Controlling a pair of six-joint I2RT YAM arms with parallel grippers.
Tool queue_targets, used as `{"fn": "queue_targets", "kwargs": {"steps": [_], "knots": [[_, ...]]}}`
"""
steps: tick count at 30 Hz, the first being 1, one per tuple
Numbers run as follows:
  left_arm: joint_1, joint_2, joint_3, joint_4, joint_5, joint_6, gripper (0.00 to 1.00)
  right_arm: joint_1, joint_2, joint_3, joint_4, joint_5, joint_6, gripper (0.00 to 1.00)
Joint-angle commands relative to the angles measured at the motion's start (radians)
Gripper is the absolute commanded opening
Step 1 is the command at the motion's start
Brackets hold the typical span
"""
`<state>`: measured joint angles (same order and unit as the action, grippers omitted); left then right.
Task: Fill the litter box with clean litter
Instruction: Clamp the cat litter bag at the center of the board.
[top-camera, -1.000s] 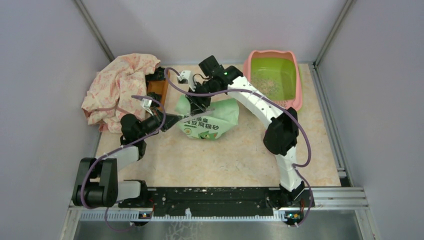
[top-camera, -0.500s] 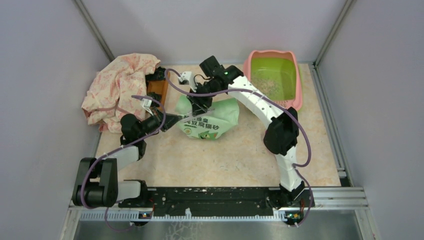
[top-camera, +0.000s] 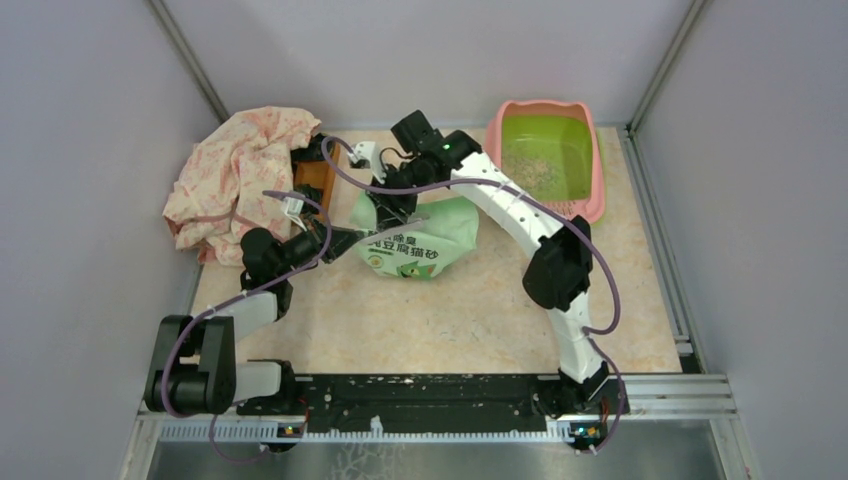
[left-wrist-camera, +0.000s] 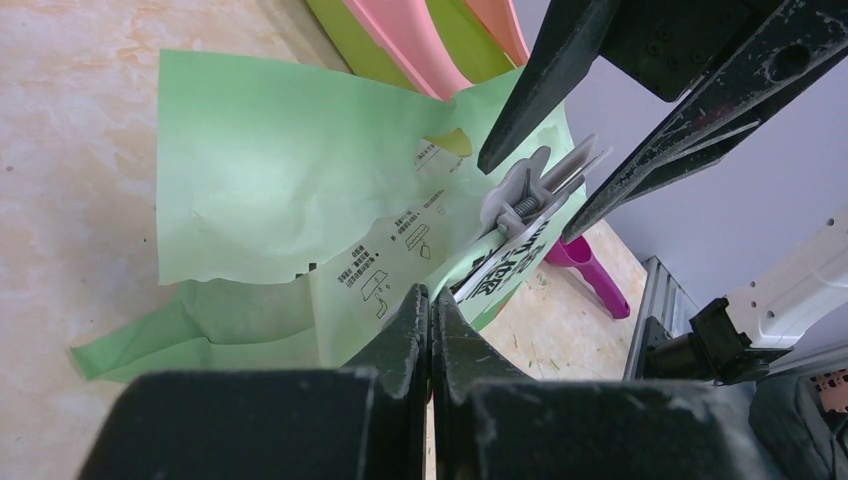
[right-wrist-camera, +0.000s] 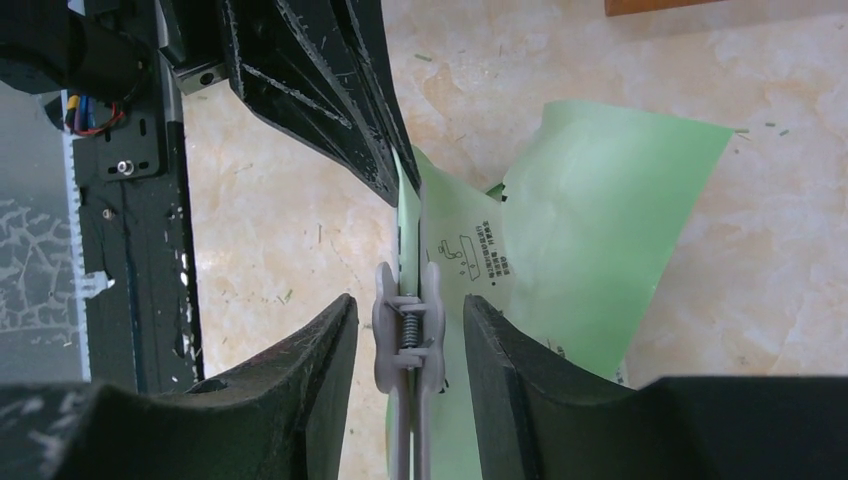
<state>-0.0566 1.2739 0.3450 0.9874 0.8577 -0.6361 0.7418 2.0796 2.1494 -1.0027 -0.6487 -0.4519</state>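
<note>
The left fingers (left-wrist-camera: 400, 335) clamp the green litter bag (left-wrist-camera: 260, 170), steadying it — the right fingers (right-wrist-camera: 320, 350) straddle its grey spring clip (right-wrist-camera: 406, 345), open, seemingly to remove it.

On green bag (top-camera: 420, 243), seemingly "豆腐猫砂"

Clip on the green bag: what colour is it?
The clip is grey, with a metal spring; the right wrist view shows it best.
</note>
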Motion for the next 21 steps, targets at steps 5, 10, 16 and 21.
{"fn": "queue_targets", "kwargs": {"steps": [5, 10, 16, 21], "knots": [[0.000, -0.025, 0.011, 0.108, 0.014, -0.020, 0.00, 0.017, 0.017, 0.053, 0.007, 0.004, 0.002, 0.40], [0.000, -0.027, 0.009, 0.108, 0.015, -0.019, 0.00, 0.018, 0.015, 0.052, 0.007, 0.007, 0.004, 0.30], [0.000, -0.031, 0.006, 0.108, 0.014, -0.018, 0.00, 0.017, -0.005, 0.027, 0.032, 0.010, 0.011, 0.13], [0.000, -0.033, 0.005, 0.108, 0.012, -0.018, 0.00, 0.017, -0.053, -0.060, 0.110, 0.016, 0.039, 0.00]]}}
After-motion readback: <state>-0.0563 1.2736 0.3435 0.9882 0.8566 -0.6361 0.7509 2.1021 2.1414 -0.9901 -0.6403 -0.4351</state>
